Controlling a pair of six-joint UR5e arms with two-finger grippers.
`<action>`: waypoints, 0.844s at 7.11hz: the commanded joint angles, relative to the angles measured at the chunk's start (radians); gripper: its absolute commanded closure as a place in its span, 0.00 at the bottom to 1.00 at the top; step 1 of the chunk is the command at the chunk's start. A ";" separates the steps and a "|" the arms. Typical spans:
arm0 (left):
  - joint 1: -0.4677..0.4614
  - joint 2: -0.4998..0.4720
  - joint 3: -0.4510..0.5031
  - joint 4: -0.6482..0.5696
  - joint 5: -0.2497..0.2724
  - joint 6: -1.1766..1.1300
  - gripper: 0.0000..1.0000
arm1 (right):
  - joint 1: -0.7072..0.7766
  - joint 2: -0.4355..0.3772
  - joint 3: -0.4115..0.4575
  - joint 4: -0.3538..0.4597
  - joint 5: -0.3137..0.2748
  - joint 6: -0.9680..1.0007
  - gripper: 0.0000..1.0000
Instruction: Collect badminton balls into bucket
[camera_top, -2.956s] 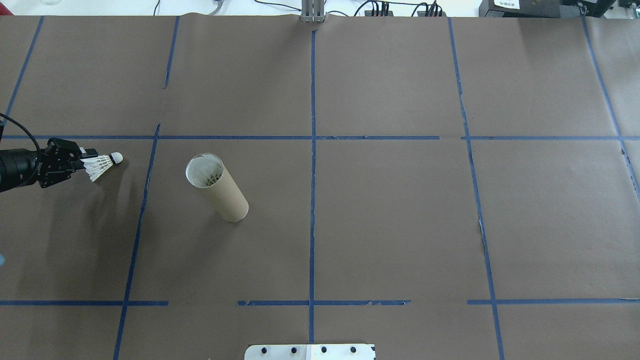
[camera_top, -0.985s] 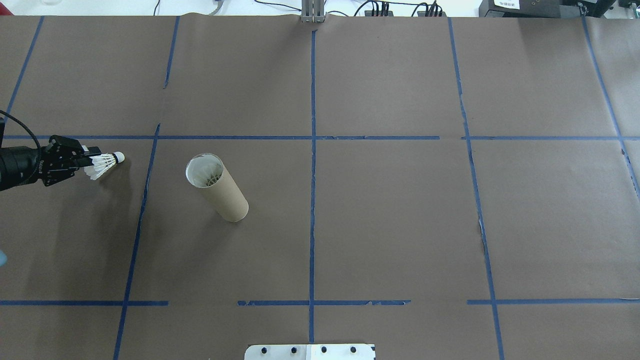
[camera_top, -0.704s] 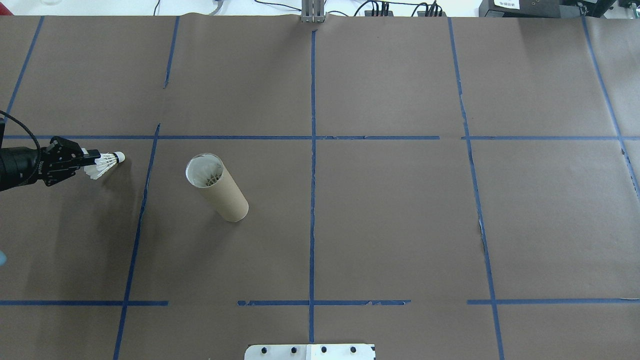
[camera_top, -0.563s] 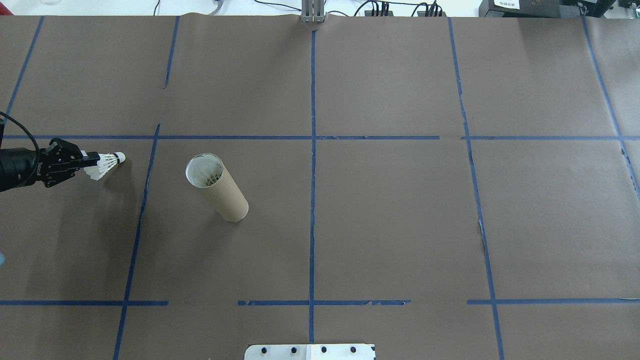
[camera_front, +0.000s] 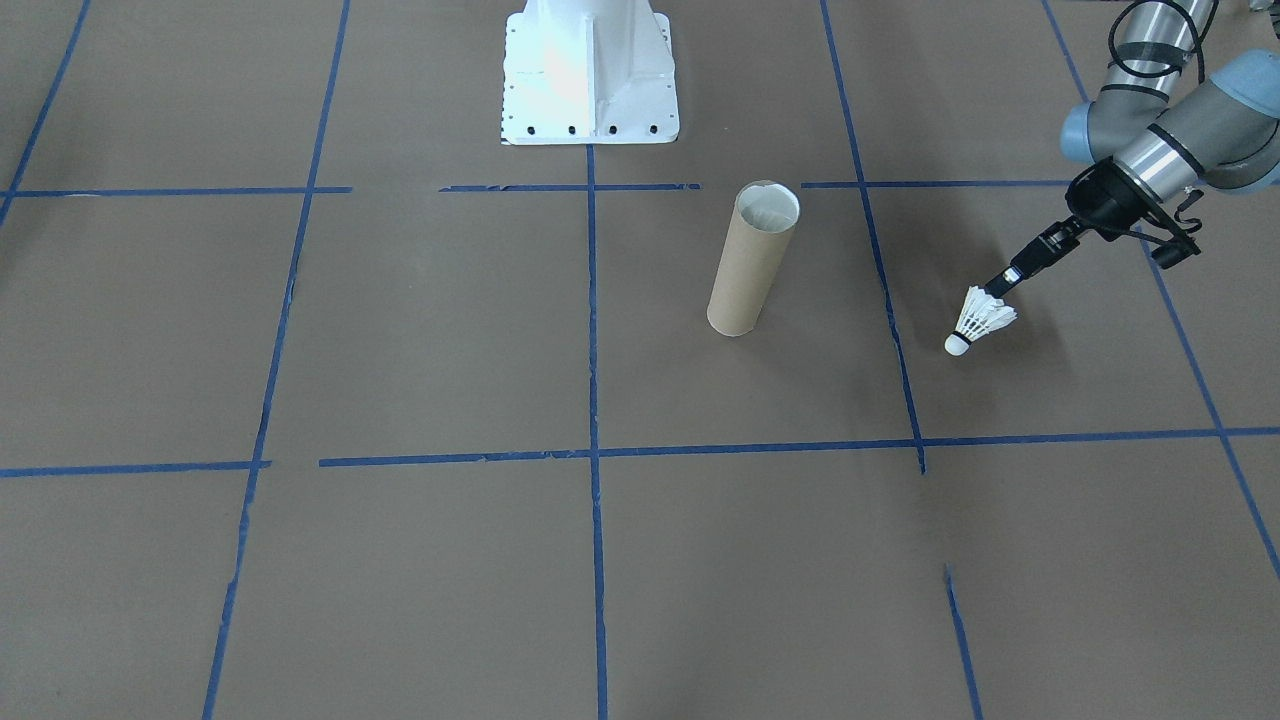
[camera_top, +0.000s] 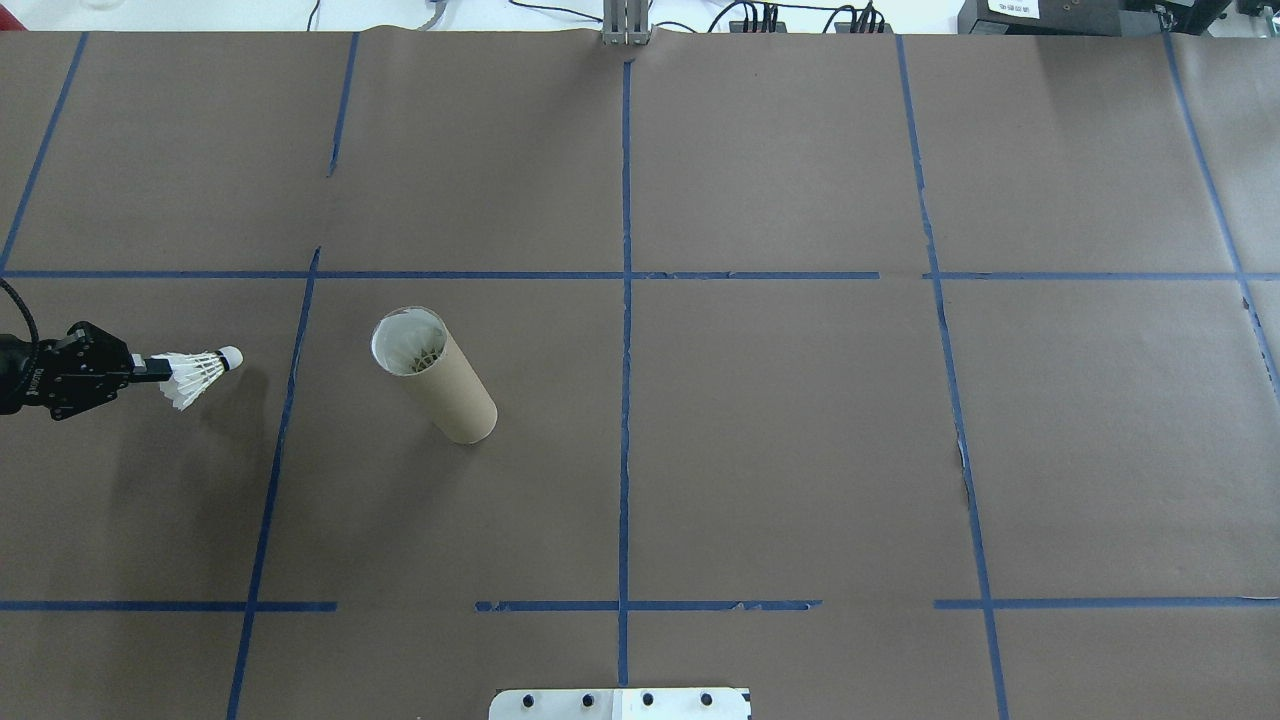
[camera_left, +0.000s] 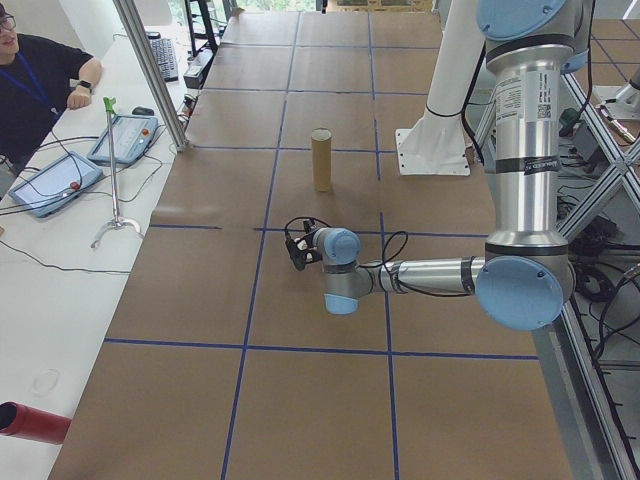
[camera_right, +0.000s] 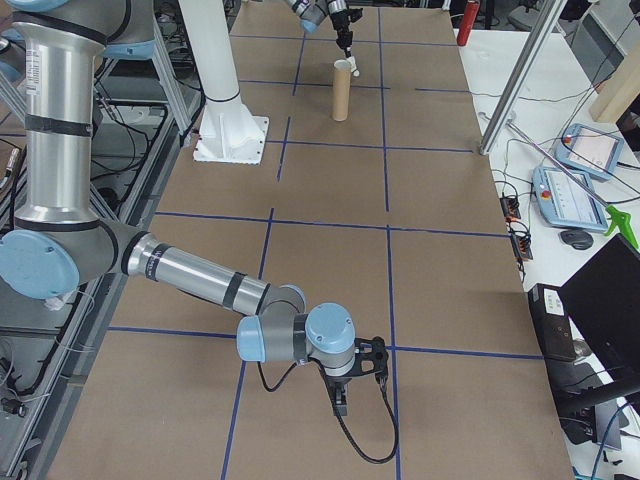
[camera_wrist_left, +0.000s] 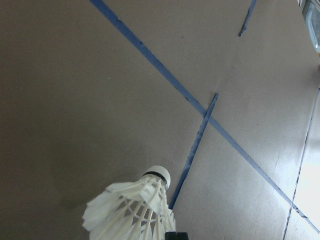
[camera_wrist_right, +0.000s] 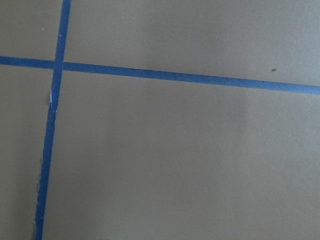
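Note:
A white feather shuttlecock (camera_top: 197, 368) hangs over the table's left part, cork tip pointing toward the tube, with my left gripper (camera_top: 160, 367) shut on its feather end. The front view shows the same gripper (camera_front: 997, 288) and the shuttlecock (camera_front: 981, 321) slanting tip-down just above the paper. In the left wrist view the shuttlecock (camera_wrist_left: 134, 210) fills the lower edge. The bucket (camera_top: 436, 377), a brown cardboard tube, stands upright to the right, apart from it; white feathers show inside its mouth. My right gripper (camera_right: 341, 400) appears only in the exterior right view, and I cannot tell its state.
Brown paper with blue tape lines covers the table. The white pedestal base (camera_front: 588, 75) stands at the robot's side, behind the tube. A person (camera_left: 30, 80) sits at the side bench with tablets (camera_left: 50, 183) beyond the table's long side opposite the robot.
My left gripper has carried the shuttlecock toward the robot's side of the table and slightly left. The tube has not moved.

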 joint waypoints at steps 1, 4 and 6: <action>-0.002 0.003 -0.008 0.006 -0.015 0.003 1.00 | 0.000 0.000 0.001 0.000 0.000 -0.001 0.00; -0.080 0.003 -0.184 0.224 -0.159 0.007 1.00 | 0.000 0.000 0.001 0.000 0.000 -0.001 0.00; -0.092 0.011 -0.347 0.422 -0.202 0.011 1.00 | 0.000 0.000 0.001 0.000 0.000 -0.001 0.00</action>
